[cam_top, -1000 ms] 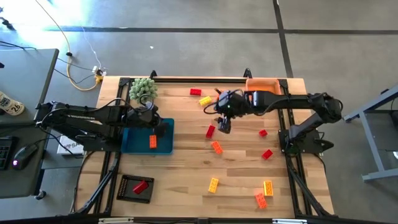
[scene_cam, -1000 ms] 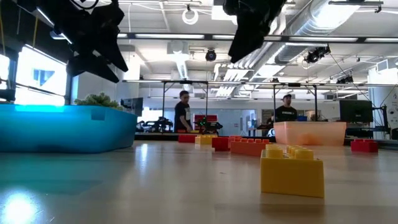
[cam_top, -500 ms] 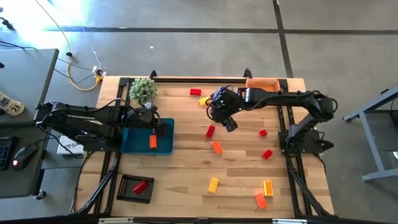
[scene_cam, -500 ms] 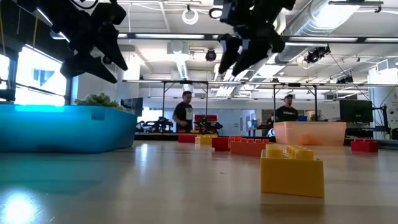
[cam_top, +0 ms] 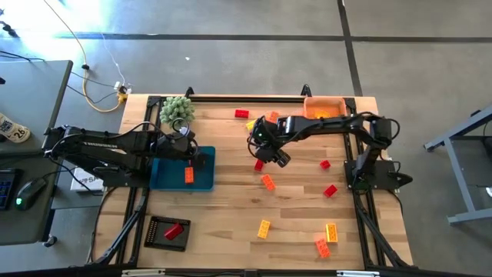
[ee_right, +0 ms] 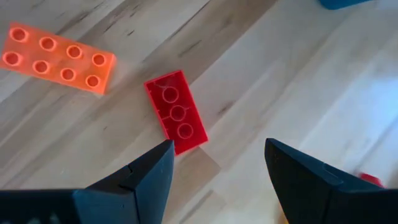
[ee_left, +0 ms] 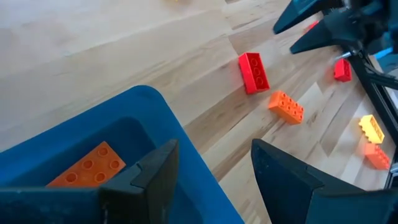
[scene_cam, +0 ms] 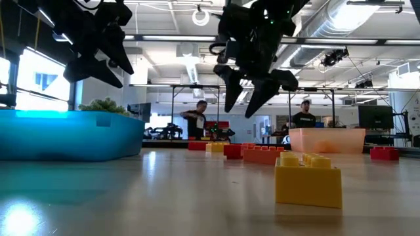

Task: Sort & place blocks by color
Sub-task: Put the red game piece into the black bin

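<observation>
I see my left gripper (cam_top: 187, 148) at the left of the high view, over a tray (cam_top: 163, 176) with one brick (cam_top: 189, 175) in it. A fuzzy plant (cam_top: 176, 109) sits just above that tray. Another tray (cam_top: 154, 233) lies at the lower left, also with a brick (cam_top: 174, 230) inside. My right gripper (cam_top: 270, 157) hangs near the middle, above a loose brick (ee_right: 176, 111). More bricks (cam_top: 326, 237) lie scattered to the lower right. A bin (cam_top: 323, 105) sits at the top right.
</observation>
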You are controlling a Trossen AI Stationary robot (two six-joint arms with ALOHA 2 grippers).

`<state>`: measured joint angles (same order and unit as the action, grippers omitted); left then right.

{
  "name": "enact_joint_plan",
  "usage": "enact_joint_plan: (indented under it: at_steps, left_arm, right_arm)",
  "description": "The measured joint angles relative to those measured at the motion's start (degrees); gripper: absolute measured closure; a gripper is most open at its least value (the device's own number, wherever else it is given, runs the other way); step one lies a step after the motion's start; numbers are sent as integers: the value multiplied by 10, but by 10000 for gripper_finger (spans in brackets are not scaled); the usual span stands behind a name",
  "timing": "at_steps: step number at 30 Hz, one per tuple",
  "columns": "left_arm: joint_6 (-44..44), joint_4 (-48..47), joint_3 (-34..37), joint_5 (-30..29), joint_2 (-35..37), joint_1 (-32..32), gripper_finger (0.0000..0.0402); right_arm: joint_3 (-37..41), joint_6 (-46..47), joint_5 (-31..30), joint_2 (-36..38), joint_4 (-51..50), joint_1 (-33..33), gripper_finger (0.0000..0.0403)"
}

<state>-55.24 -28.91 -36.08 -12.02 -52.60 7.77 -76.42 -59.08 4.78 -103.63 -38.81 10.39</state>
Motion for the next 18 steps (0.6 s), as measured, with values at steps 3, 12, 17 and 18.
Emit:
enact_joint_plan:
  at_steps: [3, 12, 17, 18]
  left_arm:
    - [3, 0, 0, 0, 0, 0, 213]
    - [4, 0, 0, -1, 0, 0, 213]
    - [4, 0, 0, -1, 0, 0, 213]
    - [4, 0, 0, -1, 0, 0, 213]
  right_arm:
    - [0, 0, 2, -20, 8, 0, 165]
    - [0, -28, 29, -67, 20, 0, 165]
    - [0, -29, 29, -78, 27, 0, 165]
    - [0, -29, 29, -78, 27, 0, 165]
